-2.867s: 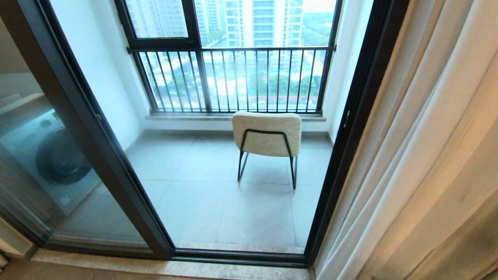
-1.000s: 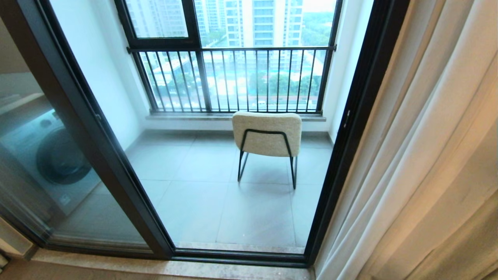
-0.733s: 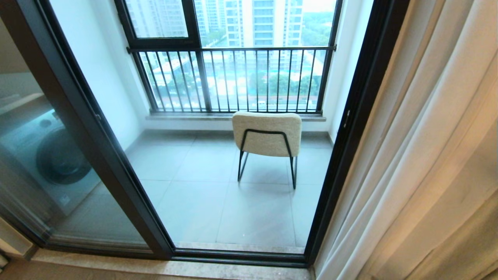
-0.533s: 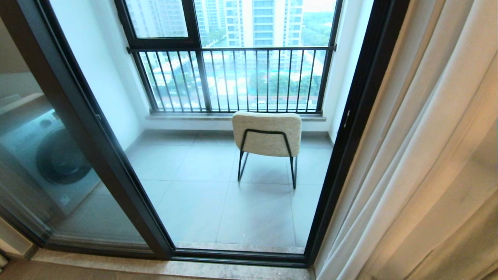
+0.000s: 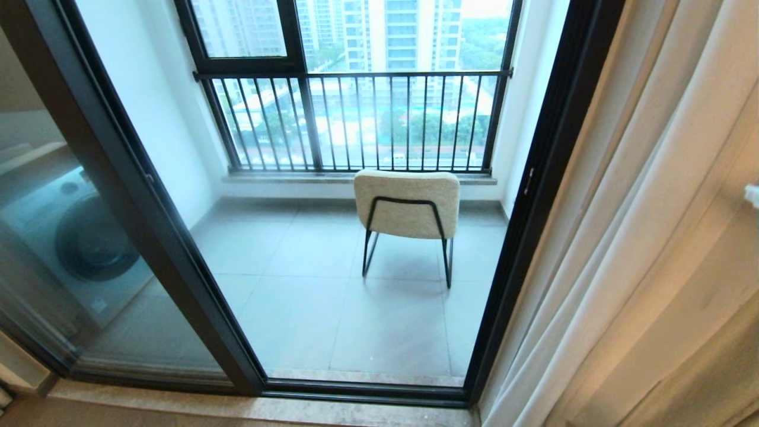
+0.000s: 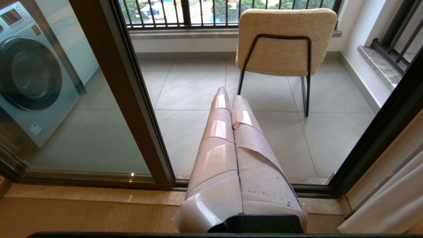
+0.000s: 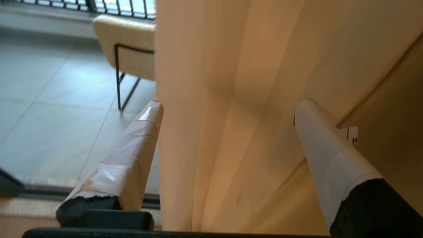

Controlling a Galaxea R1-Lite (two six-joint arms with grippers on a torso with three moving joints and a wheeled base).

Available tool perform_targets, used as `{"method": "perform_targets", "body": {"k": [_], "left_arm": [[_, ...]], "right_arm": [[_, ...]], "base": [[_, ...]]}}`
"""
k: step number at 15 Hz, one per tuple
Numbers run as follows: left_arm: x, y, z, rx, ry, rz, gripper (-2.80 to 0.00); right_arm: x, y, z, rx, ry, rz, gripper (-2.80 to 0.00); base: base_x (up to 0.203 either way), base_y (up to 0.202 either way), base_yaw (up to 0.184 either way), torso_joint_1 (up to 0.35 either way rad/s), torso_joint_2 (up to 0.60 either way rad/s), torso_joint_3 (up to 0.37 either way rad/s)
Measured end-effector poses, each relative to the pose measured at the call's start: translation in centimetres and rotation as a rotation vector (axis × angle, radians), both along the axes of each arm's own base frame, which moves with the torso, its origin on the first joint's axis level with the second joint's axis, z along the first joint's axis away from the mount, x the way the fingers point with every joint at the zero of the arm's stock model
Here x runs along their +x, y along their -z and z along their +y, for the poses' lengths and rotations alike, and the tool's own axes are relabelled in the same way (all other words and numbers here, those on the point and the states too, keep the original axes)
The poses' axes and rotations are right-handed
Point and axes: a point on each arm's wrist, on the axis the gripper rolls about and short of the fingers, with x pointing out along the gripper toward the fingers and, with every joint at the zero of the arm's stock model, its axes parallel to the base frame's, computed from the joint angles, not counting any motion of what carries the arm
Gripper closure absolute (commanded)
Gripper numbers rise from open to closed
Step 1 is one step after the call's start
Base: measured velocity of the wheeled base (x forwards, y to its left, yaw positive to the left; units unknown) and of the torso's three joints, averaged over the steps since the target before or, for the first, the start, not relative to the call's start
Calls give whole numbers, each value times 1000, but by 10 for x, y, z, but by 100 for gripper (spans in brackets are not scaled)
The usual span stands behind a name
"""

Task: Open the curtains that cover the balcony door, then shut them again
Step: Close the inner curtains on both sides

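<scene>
Right up close, the right gripper (image 7: 228, 109) stands spread wide, its tape-wrapped fingers (image 7: 132, 155) either side of the curtains (image 7: 211, 99), folds hanging between them, nothing pinched. Over by the threshold, the left gripper (image 6: 228, 97) is pressed together, empty, aimed at the balcony floor (image 6: 185, 99). Beyond, the balcony door (image 5: 148, 196) shows uncovered, curtains bunched at its right side. Farther out sits the chair (image 5: 407, 204), then the railing window (image 5: 356, 118).
</scene>
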Motion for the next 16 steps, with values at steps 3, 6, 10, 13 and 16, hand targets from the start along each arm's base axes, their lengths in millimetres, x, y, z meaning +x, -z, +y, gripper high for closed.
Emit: {"method": "perform_targets", "body": {"k": [3,6,10,13,16], "left_arm": [[0,0,0,0,0,0,0],[0,0,0,0,0,0,0],[0,0,0,0,0,0,0],[0,0,0,0,0,0,0],[0,0,0,0,0,0,0]], "right_arm": [[28,-23,-6,42,20,-28,-280],[56,-41,-11,65,24,-51,-280],[87,-51,-15,92,24,-101,-280],[101,-51,-17,93,22,-109,-280],[108,-49,-18,121,23,-100,-280]], "base": [[0,0,0,0,0,0],[0,0,0,0,0,0],[0,0,0,0,0,0],[0,0,0,0,0,0],[0,0,0,0,0,0]]}}
